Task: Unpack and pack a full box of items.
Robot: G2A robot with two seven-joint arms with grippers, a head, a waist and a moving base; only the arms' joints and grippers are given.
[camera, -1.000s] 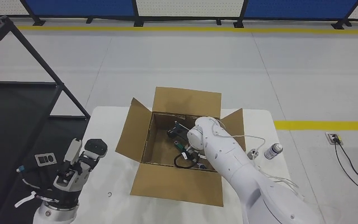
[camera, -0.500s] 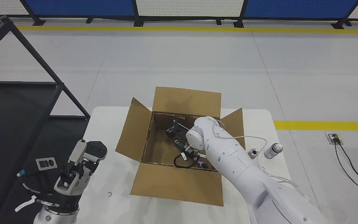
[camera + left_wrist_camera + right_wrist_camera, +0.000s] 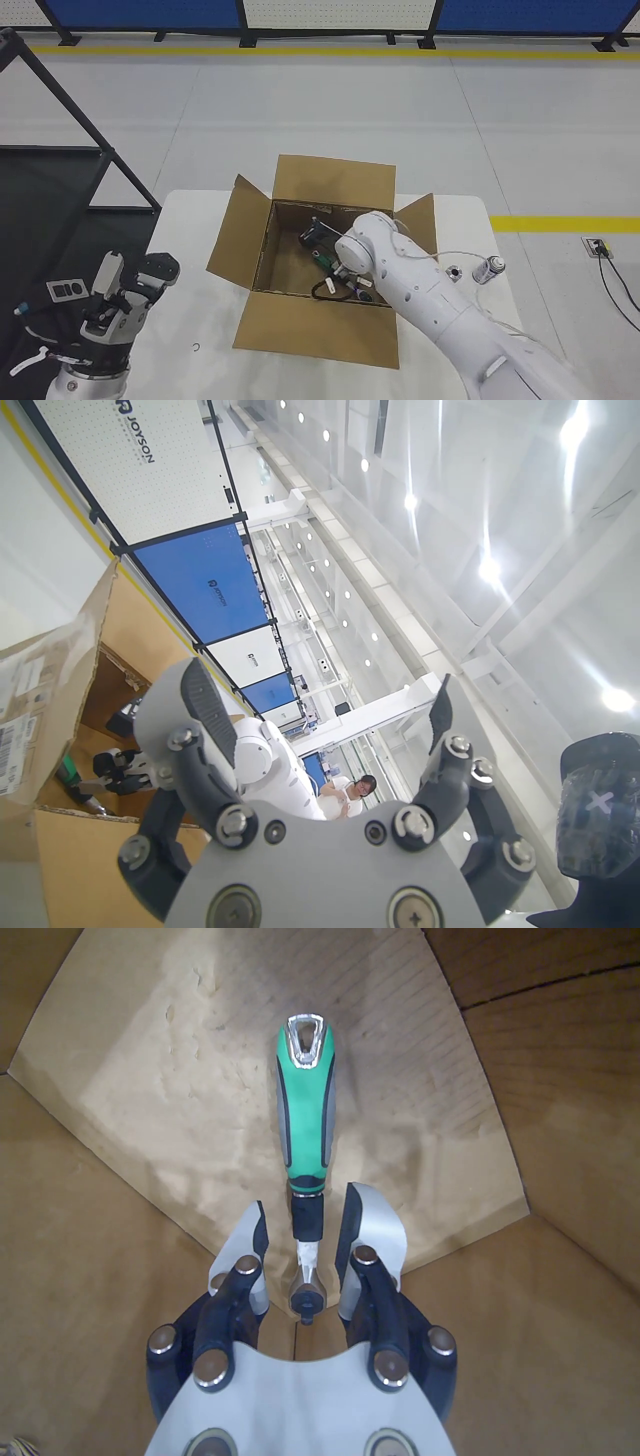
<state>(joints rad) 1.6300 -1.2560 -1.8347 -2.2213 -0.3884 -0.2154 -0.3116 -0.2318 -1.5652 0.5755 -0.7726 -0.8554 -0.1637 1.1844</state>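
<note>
1. Cardboard box [image 3: 318, 340]: stands mid-tabletop [image 3: 200, 300], all four flaps folded outward, top open.
2. Ratchet wrench [image 3: 305, 1118], green and grey handle: lies flat on the box floor, its steel head towards the right arm's wrist and its handle pointing away.
3. Right gripper [image 3: 307, 1200]: lowered inside the box. Jaws part open, one on each side of the wrench's neck, with a gap on both sides; nothing held.
4. Left gripper [image 3: 320, 685]: outside the box, well apart from its left flap, above the tabletop's edge. Jaws spread wide and empty.
5. Black cable loop [image 3: 322, 290]: inside the box, by its front wall.
6. Dark item [image 3: 312, 232]: inside the box, near its back wall; kind cannot be told.
7. Small can [image 3: 488, 268]: upright on the tabletop, to the right of the box.
8. Small round piece [image 3: 455, 271]: between the can and the box's right flap.
</note>
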